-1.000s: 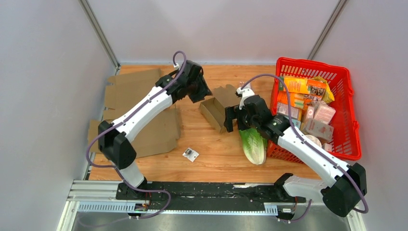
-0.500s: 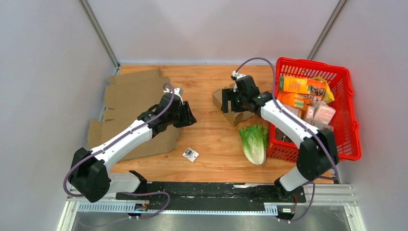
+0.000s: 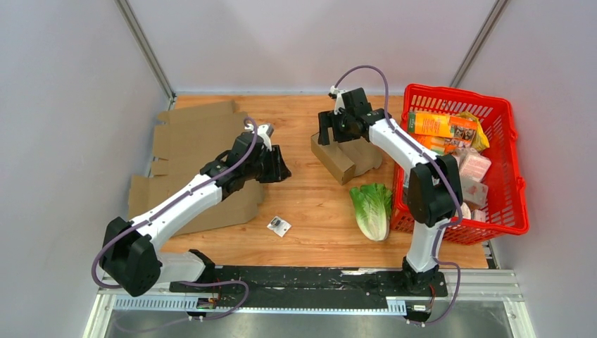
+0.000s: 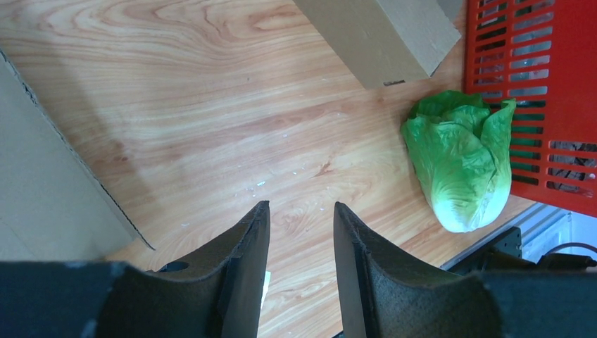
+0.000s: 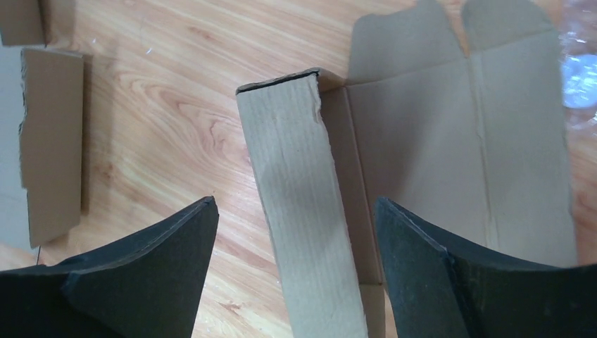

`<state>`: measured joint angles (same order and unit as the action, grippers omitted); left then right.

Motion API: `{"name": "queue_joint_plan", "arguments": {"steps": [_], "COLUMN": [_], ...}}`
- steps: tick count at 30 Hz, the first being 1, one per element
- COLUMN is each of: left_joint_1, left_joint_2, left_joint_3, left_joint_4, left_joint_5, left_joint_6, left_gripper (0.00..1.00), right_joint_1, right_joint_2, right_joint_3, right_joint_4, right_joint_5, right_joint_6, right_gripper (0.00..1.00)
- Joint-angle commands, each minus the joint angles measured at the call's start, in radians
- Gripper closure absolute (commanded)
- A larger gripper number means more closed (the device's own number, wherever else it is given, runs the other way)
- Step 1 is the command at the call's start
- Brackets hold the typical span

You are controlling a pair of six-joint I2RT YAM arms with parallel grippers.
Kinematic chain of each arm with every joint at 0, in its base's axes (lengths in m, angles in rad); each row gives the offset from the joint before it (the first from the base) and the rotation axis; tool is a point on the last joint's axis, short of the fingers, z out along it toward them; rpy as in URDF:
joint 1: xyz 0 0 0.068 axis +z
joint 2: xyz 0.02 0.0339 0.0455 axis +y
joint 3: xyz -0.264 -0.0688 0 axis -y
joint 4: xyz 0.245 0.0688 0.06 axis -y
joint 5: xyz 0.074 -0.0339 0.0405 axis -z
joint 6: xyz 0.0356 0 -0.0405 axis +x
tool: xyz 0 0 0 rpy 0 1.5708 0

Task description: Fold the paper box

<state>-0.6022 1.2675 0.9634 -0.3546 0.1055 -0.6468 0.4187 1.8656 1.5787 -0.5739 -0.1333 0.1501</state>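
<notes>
The brown paper box [image 3: 343,158] lies on the wooden table beside the red basket, with one long side wall raised and its lid panel flat. My right gripper [image 3: 328,131] hovers over its far end, open. In the right wrist view the raised wall [image 5: 303,211] stands between the wide-open jaws of the right gripper [image 5: 296,201] without touching them, and the flat lid [image 5: 457,155] lies to the right. My left gripper [image 3: 279,166] is open and empty, left of the box. The left wrist view shows the left gripper [image 4: 301,205] over bare wood, with the box [image 4: 384,35] far ahead.
Flat cardboard sheets [image 3: 197,141] lie at the left, under the left arm. A red basket [image 3: 457,91] full of groceries stands at the right. A lettuce [image 3: 373,208] lies against its near corner. A small packet [image 3: 279,225] lies on the wood near the front.
My left gripper pulled back from the box toward the near left. My right arm swung to the far side over the box. The box shifted right and its wall now stands up.
</notes>
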Motion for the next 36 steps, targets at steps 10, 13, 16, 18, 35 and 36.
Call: {"name": "queue_joint_plan", "arguments": {"steps": [10, 13, 16, 18, 35, 36], "left_joint_1": [0.004, 0.005, 0.004, 0.005, -0.258, -0.272], "left_joint_2": [-0.102, -0.126, -0.145, -0.161, -0.151, -0.134], "left_joint_3": [-0.069, -0.095, -0.113, -0.13, -0.296, -0.293], "left_joint_4": [0.0, -0.003, -0.036, -0.052, -0.07, -0.066], "left_joint_5": [0.007, -0.016, -0.067, -0.093, -0.325, -0.331], "left_joint_6": [0.052, 0.052, 0.067, 0.085, 0.102, 0.104], "left_gripper": [0.54, 0.54, 0.54, 0.54, 0.52, 0.52], "right_joint_1": [0.006, 0.063, 0.126, 0.17, 0.252, 0.252], "right_joint_2": [0.072, 0.034, 0.007, 0.004, -0.045, -0.045], "right_joint_3": [0.009, -0.045, -0.095, -0.114, -0.221, -0.232], "right_joint_4": [0.054, 0.062, 0.065, 0.068, 0.18, 0.181], "right_joint_5": [-0.215, -0.112, 0.027, 0.044, -0.287, -0.319], "right_joint_6": [-0.095, -0.098, -0.075, -0.046, 0.227, 0.233], "right_gripper": [0.47, 0.53, 0.59, 0.6, 0.32, 0.32]}}
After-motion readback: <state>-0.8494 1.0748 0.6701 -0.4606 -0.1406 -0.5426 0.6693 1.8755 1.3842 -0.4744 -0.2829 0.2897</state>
